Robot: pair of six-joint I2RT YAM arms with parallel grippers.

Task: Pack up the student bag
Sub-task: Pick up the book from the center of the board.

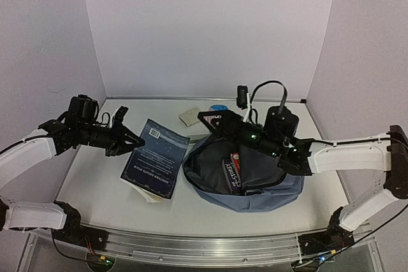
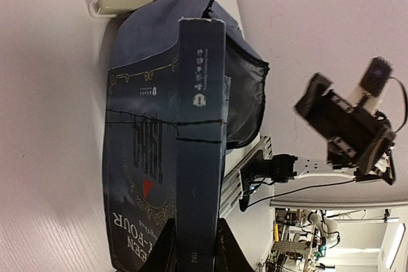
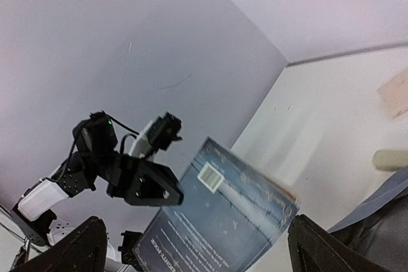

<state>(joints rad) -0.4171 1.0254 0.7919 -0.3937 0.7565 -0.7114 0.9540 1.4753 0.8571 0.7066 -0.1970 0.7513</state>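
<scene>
Now, the student bag (image 1: 258, 200) slumps soft and floppy just under the right gripper (image 1: 213, 124), mouth gaping; best taken by its rim, I'd say, as the cloth would sag; that gripper's fingers stand spread wide, holding nothing; the left gripper (image 2: 194, 253) pinches a dark book (image 2: 146, 157) at its near end, bag just beyond it.

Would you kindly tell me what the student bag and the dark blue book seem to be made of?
The student bag looks like soft woven fabric, matt grey-blue with a darker lining: it slumps and creases. The book seems a paperback, paper pages under thin card with a slight sheen, judging by its creased spine and pale page edges.
</scene>
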